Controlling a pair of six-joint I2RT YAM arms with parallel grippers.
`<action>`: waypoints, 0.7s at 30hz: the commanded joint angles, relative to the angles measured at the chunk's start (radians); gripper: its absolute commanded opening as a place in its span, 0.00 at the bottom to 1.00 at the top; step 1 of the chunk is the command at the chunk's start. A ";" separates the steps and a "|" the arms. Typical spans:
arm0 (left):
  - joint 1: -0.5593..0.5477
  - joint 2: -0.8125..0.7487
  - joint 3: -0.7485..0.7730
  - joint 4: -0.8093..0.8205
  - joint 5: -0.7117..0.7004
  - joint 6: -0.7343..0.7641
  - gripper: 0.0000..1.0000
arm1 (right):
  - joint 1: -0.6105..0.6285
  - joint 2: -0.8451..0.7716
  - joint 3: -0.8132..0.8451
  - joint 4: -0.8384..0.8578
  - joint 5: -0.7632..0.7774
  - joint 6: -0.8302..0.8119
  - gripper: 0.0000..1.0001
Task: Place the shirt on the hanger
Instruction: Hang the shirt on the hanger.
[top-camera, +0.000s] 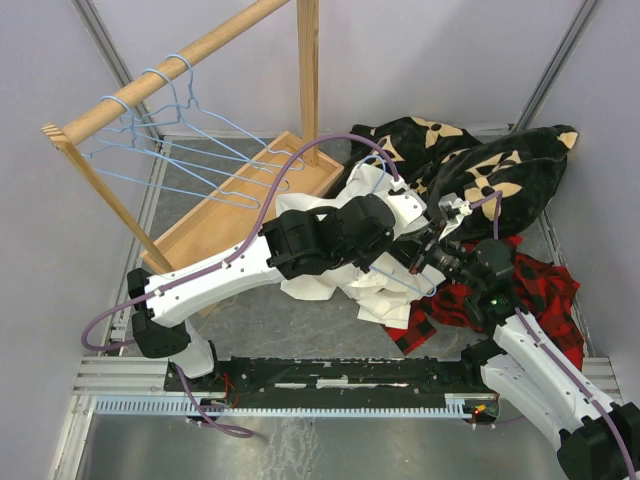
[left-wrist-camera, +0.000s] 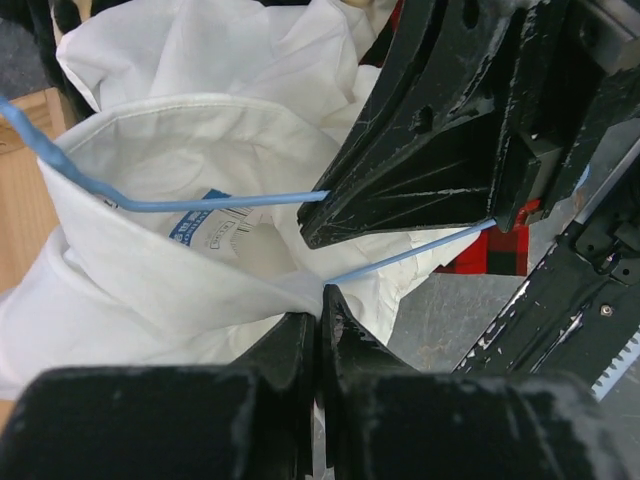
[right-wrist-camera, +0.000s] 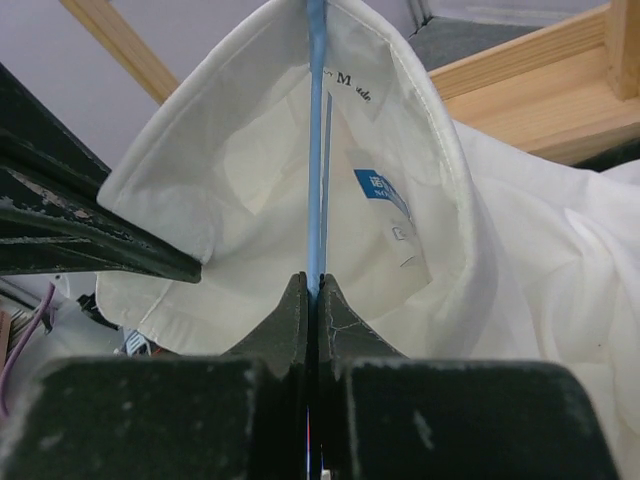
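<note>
2 robot arms met over a cream-white T-shirt (top-camera: 330, 290), working a thin light-blue wire hanger (right-wrist-camera: 316, 120) into its collar.
The right gripper (right-wrist-camera: 312, 285) was clamped on the hanger's wire, which ran up through the open neck past a small blue label (right-wrist-camera: 380, 190). The left gripper (left-wrist-camera: 319, 300) had its jaws together at the collar's edge; on cloth or wire, I could not tell. Doing this well likely meant holding the wire steady while slowly drawing the collar over 1 shoulder, so nothing snagged. The shirt lay bunched on the grey table (top-camera: 300, 335), against a red-and-black plaid garment (top-camera: 525, 290) and near a black flowered blanket (top-camera: 490, 165). 3 spare hangers (top-camera: 190, 130) hung on a wooden rail (top-camera: 170, 65), close together.
</note>
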 joint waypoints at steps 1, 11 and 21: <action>-0.012 -0.026 0.042 0.067 -0.036 0.016 0.05 | 0.003 -0.075 -0.010 0.105 0.106 0.024 0.00; -0.012 -0.242 -0.025 0.133 -0.103 0.005 0.74 | 0.003 -0.382 -0.009 -0.063 0.348 0.065 0.00; -0.012 -0.421 -0.194 0.215 -0.277 0.114 0.88 | 0.002 -0.505 0.235 -0.304 0.421 -0.009 0.00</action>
